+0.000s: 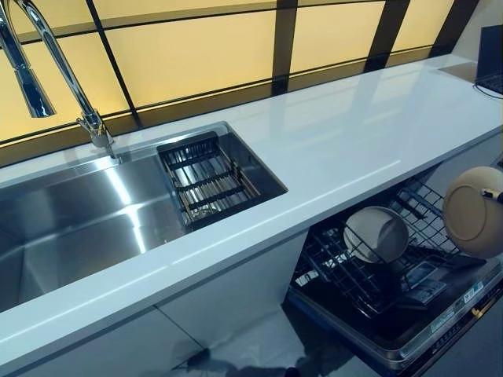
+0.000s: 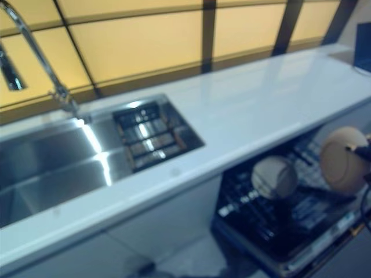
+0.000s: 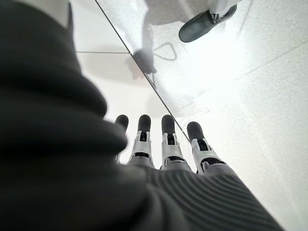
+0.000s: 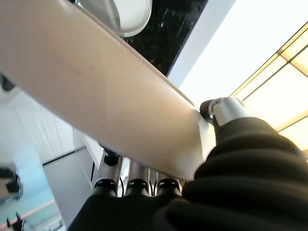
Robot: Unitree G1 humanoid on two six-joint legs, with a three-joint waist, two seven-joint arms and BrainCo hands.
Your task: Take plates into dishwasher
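Observation:
A beige plate (image 1: 471, 212) hangs upright over the right end of the open dishwasher's lower rack (image 1: 346, 275). My right hand (image 4: 226, 110) is shut on it: the thumb presses on the plate's rim (image 4: 106, 96) and the fingers (image 4: 139, 183) lie behind it. In the eye views only a dark bit of that hand (image 1: 493, 195) shows at the plate's edge. A white plate (image 1: 376, 234) stands on edge in the rack, left of the beige one and apart from it. My left hand (image 3: 163, 144) shows only in its wrist view, fingers straight, holding nothing, above the floor.
A white counter (image 1: 354, 149) runs over the dishwasher. To its left is a steel sink (image 1: 71, 228) with a wire basket (image 1: 206, 179) and a tall faucet (image 1: 55, 63). The dishwasher's lowered door (image 1: 440, 322) juts out toward me. A dark object (image 1: 491, 55) sits at the counter's far right.

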